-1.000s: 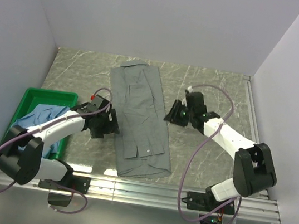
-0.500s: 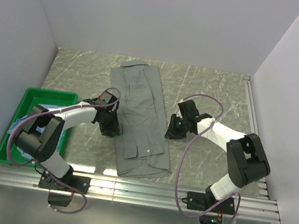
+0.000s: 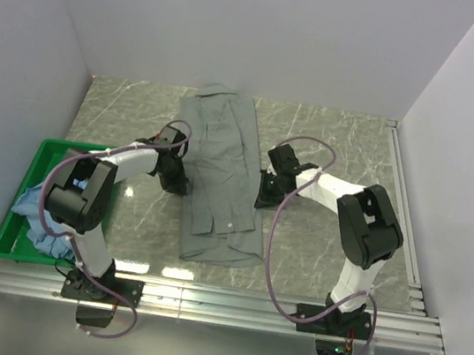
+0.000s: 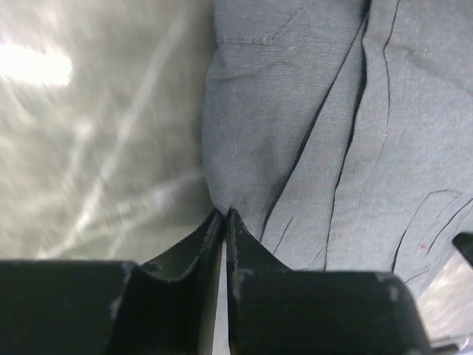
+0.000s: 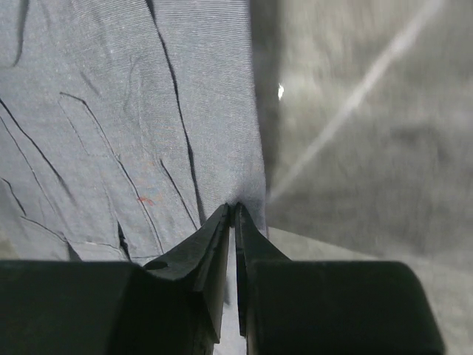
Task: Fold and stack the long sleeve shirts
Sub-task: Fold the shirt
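Centrally, the grey-green shirt (image 3: 220, 171) lies flat and lengthwise on the bench (image 3: 339, 148), between the two pincers, its collar at the far end beyond them. Left pincer (image 4: 224, 214): pressed together on the shirt's left edge, with a small pucker of cloth caught at the tips. Right pincer (image 5: 233, 208): likewise nipped tight on the right edge, directly across the cloth from the left one. Outside the left pincer, well apart, the light blue shirt (image 3: 37, 201) lies crumpled in a green bin (image 3: 63, 146).

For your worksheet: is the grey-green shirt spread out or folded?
Partly folded: the shirt lies as a long narrow strip, no sleeves sticking out.
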Tool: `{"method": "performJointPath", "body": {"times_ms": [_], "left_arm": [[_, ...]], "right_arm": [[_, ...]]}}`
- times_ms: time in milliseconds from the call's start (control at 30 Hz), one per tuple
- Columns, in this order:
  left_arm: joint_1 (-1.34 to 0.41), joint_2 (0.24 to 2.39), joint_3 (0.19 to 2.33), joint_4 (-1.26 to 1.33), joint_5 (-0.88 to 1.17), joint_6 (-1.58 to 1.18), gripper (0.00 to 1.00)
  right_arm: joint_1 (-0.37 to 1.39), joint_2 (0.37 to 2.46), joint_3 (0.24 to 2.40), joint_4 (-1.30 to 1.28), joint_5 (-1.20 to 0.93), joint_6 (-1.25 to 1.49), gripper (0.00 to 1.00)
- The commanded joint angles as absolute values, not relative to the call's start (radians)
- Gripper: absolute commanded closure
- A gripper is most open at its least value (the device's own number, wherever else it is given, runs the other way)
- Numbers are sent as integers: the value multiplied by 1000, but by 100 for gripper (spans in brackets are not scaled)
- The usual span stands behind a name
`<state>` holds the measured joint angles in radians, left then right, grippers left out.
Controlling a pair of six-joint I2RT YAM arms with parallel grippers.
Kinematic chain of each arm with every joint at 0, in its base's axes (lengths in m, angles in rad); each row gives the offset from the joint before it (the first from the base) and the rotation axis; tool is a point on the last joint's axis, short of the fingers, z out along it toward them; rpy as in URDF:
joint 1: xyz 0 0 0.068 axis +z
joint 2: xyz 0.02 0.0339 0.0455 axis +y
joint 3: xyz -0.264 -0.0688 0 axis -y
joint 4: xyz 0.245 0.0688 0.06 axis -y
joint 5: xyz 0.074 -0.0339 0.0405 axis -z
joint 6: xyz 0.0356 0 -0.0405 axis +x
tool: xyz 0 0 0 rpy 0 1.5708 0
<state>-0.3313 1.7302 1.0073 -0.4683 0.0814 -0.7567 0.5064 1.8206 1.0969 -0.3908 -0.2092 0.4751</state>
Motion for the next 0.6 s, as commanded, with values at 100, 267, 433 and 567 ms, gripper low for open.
{"method": "performJointPath", "body": {"times_ms": [100, 267, 433, 567], "left_arm": [[-296, 1755, 1062, -474, -26, -704, 84], [-296, 1565, 971, -495, -11, -732, 53], [-298, 1338, 853, -564, -9, -791, 18], [-298, 1166, 766, -635, 64, -828, 12]], "right_arm": [[508, 1842, 1223, -425, -143, 433, 86], [506, 1705, 1168, -437, -133, 437, 68], [506, 1525, 1033, -460, -170, 475, 43], [509, 1421, 942, -488, -219, 531, 37]]}}
